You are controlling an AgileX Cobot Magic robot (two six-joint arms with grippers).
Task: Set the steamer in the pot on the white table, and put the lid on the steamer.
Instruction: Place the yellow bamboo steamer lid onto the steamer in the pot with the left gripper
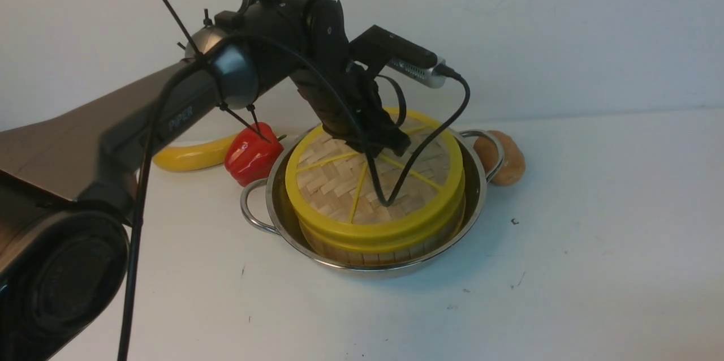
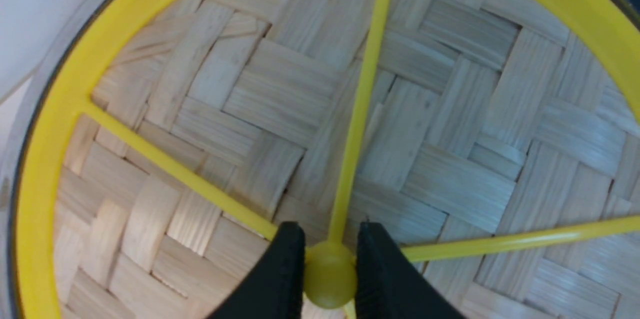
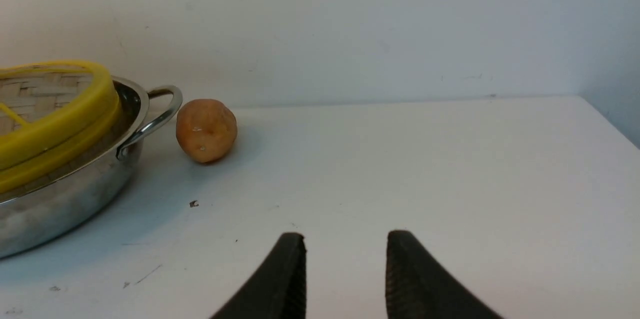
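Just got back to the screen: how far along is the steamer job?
Nearly done. The steamer sits inside the pot, and the lid rests on top of it. The left end effector is shut on the lid's centre knob. What is left is to let go and lift away. The right end effector is open over the table.

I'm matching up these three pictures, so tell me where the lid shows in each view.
Front view: the lid sits centre frame on the steamer in the pot.
Left wrist view: it fills the frame, the left gripper shut on its knob.
Right wrist view: its yellow edge and part of its woven top, far left.
Shared landmark: the lid's thick yellow rim.
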